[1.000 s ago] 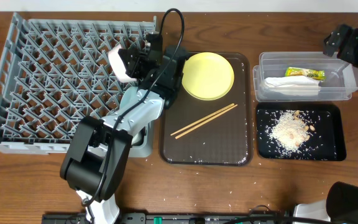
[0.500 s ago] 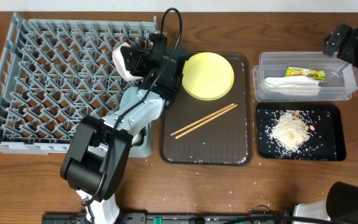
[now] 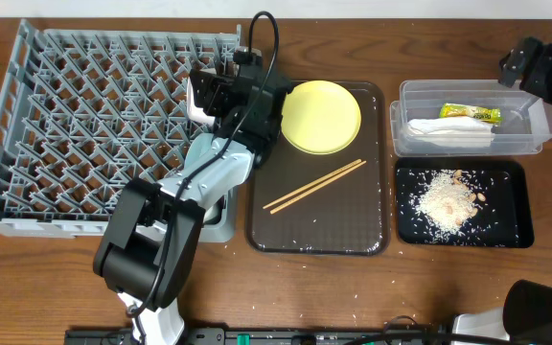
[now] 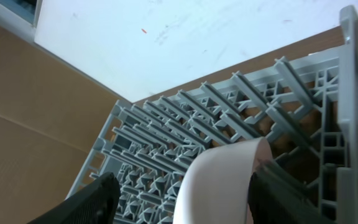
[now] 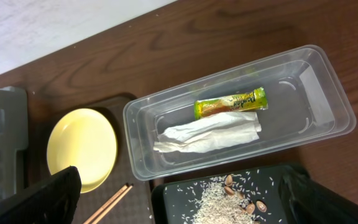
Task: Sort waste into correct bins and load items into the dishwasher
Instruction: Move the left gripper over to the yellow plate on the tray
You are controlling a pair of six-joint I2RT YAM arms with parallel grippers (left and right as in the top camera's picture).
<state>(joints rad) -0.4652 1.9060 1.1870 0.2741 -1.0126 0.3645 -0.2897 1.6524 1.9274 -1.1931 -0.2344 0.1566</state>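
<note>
The grey dish rack (image 3: 65, 115) fills the left of the table. My left gripper (image 3: 209, 91) hangs over its right edge, open. A white bowl (image 3: 194, 100) stands on edge among the pegs between the spread jaws (image 4: 185, 202), close to the right finger and clear of the left one. On the brown tray lie the yellow plate (image 3: 322, 116) and two chopsticks (image 3: 314, 186). The clear tub (image 3: 535, 129) holds the green-and-yellow wrapper (image 3: 470, 113) and the white napkin (image 3: 448, 132). Rice scraps (image 3: 446, 201) lie in the black tray (image 3: 506, 225). My right gripper (image 5: 185, 205) is open and empty above the bins.
The brown serving tray (image 3: 353, 220) sits between the rack and the bins. The left arm reaches from the front edge up across the rack's right corner. Loose rice grains dot the table near the front edge. The right arm (image 3: 535, 67) hovers at the back right.
The left jaws have spread apart and let go of the white bowl, which now rests in the rack. The gripper shifted slightly right. The right arm has not moved.
</note>
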